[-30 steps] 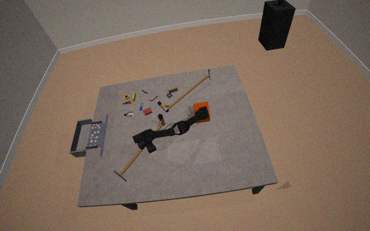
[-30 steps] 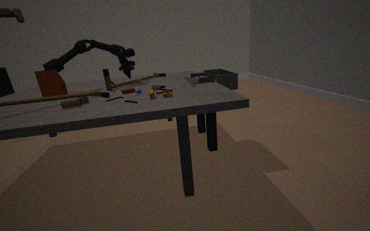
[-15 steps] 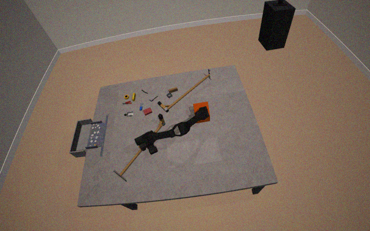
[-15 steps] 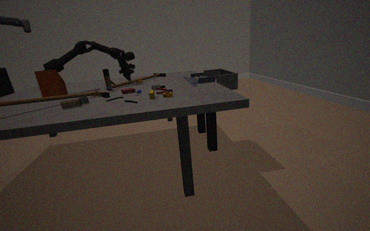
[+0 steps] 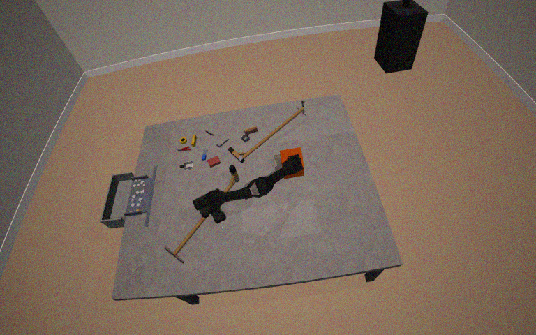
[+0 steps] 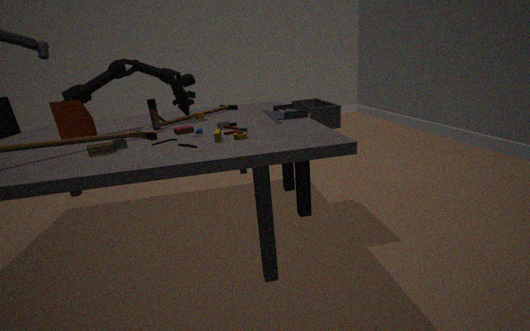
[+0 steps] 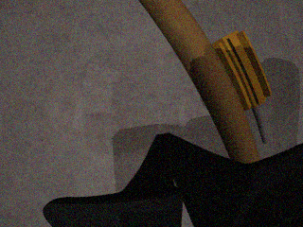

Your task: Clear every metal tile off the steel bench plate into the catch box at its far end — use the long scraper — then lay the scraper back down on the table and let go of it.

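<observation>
The long wooden-handled scraper [image 5: 190,235] [image 6: 212,111] [image 7: 215,90] lies diagonally, flat dark blade lower left in top view; the black gripper's [image 5: 205,211] [image 6: 188,112] [image 7: 167,144] fingers are pressed together.

Mottled grey across the table [image 5: 336,205] [image 6: 156,168] [image 7: 71,71], over a speckled tan floor [image 5: 236,315] [image 6: 195,253]. Bright orange at the top view's centre right on the block [image 5: 285,153] [image 6: 74,121], matte black on the arm [image 5: 236,194] [image 6: 102,80]. At frame left, whitish on the metal tiles [image 5: 142,191], blue-grey on the bench plate [image 5: 146,188], dark grey on the catch box [image 5: 109,197] [image 6: 326,114]. Dull red on the small block [image 5: 213,161] [image 6: 183,130]. In the wrist view's upper right, golden brown on the wooden handle [image 5: 189,235] [image 6: 175,118] [image 7: 220,99], dark stripes across the amber-yellow piece [image 6: 199,116] [image 7: 243,71].
</observation>
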Controlling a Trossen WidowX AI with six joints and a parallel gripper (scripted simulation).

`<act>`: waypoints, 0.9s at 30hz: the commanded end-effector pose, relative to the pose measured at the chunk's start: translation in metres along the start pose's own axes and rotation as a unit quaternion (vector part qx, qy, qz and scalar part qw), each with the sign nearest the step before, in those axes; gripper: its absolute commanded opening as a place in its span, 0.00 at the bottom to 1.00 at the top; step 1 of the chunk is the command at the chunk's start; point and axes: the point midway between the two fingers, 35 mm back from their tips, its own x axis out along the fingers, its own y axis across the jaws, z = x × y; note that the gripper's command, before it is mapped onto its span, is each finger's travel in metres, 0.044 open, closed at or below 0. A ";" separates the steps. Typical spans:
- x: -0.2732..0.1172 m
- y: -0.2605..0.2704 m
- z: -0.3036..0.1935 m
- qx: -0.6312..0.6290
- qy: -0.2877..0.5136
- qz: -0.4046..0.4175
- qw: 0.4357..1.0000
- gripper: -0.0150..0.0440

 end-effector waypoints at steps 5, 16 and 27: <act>0.003 -0.008 0.002 0.001 0.003 0.001 1.000 0.25; 0.004 -0.017 0.008 0.000 0.002 0.001 1.000 0.25; 0.006 -0.027 0.013 -0.001 0.002 0.000 1.000 0.25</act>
